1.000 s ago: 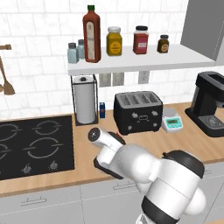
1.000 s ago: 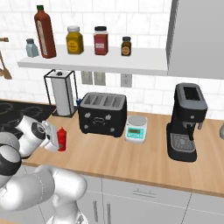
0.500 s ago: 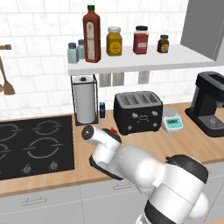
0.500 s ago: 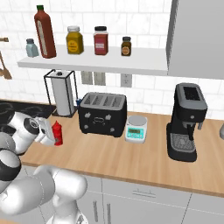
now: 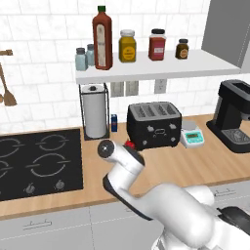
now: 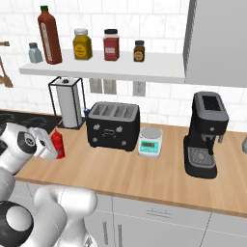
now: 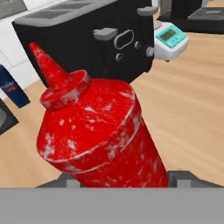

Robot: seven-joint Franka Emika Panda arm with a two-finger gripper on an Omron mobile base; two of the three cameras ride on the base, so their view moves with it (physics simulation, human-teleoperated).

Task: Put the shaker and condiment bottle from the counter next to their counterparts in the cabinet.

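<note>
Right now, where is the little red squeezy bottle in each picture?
Left base view: only the condiment bottle's red tip peeks out behind the white arm, left of the black toaster.
Right base view: it stands on the counter at the far left, by the gripper.
Hand view: huge and tilted, in the middle.
Shared landmark: the toaster, just beside it every time.
</note>
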